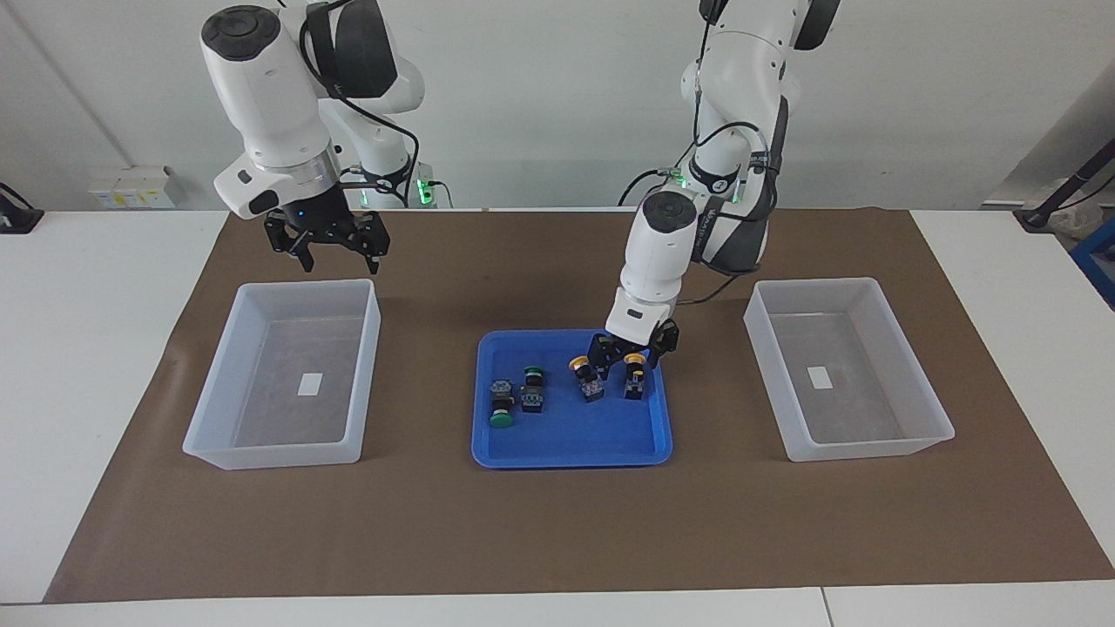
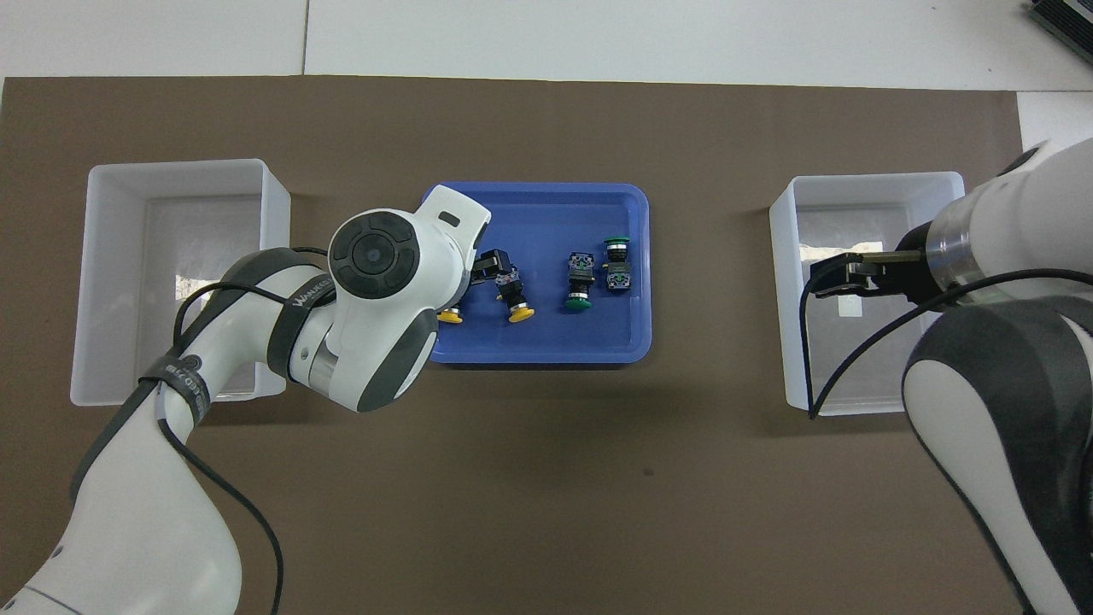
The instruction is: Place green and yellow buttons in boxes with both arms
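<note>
Four buttons lie in the blue tray [image 1: 575, 440]: two green-capped ones [image 1: 502, 402] [image 1: 533, 388] toward the right arm's end and two yellow-capped ones [image 1: 587, 378] [image 1: 634, 376] toward the left arm's end. My left gripper [image 1: 633, 347] is low over the tray, open, with its fingers either side of the yellow button nearest the left arm's end. In the overhead view the left wrist covers that button except its cap [image 2: 450, 318]. My right gripper [image 1: 340, 259] hangs open high above the inside of its box [image 1: 261, 457]. The other box [image 1: 862, 451] holds only a label.
Both boxes and the tray [image 2: 555, 346] stand on a brown mat [image 1: 557, 531] over a white table. Seen from overhead, the green buttons [image 2: 578, 286] [image 2: 617, 265] lie side by side, the free yellow button [image 2: 515, 301] next to the left gripper.
</note>
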